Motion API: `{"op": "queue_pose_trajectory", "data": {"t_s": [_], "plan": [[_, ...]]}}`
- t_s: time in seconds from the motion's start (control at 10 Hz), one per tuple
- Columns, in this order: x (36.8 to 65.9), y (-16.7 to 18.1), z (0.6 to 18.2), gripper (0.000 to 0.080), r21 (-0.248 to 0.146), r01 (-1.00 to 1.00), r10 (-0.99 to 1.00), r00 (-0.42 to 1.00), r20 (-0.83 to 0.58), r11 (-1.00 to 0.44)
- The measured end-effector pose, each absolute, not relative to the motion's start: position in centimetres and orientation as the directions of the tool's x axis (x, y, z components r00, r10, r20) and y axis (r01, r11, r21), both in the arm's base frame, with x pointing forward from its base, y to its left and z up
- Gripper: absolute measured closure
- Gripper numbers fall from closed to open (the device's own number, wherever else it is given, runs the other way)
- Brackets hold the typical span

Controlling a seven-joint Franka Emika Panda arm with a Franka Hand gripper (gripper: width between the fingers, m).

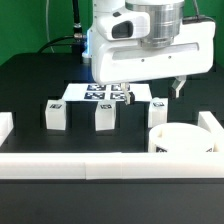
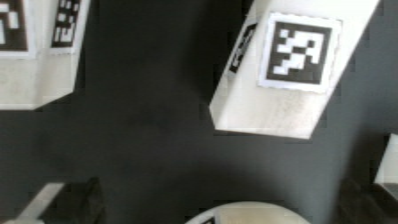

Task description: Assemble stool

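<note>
The stool is still loose parts on the black bench (image 1: 28,92). Its round seat (image 1: 181,139) lies at the lower right of the exterior view, close to the white border rail (image 1: 70,164) that runs along the bottom of the frame. The three blocky legs stand in a row across the middle: the left leg (image 1: 57,116), the middle leg (image 1: 104,118) and the right leg (image 1: 158,110), each apart from the others and the right one just beside the seat. The wrist view shows two of the legs with their tags facing the camera, apart from each other, and a curve of the seat's rim near them. Behind the row, the marker board (image 1: 108,94) lies flat at the centre. Above the right leg hangs the end effector (image 1: 153,92), its jaws spread wide with nothing between them, under the white arm (image 1: 140,30) at the upper right.
</note>
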State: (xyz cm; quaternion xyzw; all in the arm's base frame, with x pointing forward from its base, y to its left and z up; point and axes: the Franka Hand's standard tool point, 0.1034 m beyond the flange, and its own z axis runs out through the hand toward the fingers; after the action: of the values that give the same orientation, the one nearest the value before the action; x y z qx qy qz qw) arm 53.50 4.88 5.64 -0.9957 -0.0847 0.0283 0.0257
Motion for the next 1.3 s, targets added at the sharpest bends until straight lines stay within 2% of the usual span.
{"op": "queue_pose_trajectory", "data": {"t_s": [0.3,0.5,0.6,0.8,1.3], "plan": [[53.4,5.6,5.6,0.0151,-0.073,-0.096,-0.091,0.993,-0.071,-0.993],[52.7,5.7,4.5,0.0151,-0.068,-0.213,-0.205,0.973,-0.102,-0.975],[52.4,5.9,3.9,0.0151,-0.064,-0.229,-0.221,0.969,-0.114,-0.971],[52.2,5.9,4.0,0.0151,-0.062,-0.211,-0.201,0.969,-0.143,-0.975],[51.2,6.2,2.8,0.0151,-0.037,-0.196,-0.16,0.884,-0.438,-0.98]]}}
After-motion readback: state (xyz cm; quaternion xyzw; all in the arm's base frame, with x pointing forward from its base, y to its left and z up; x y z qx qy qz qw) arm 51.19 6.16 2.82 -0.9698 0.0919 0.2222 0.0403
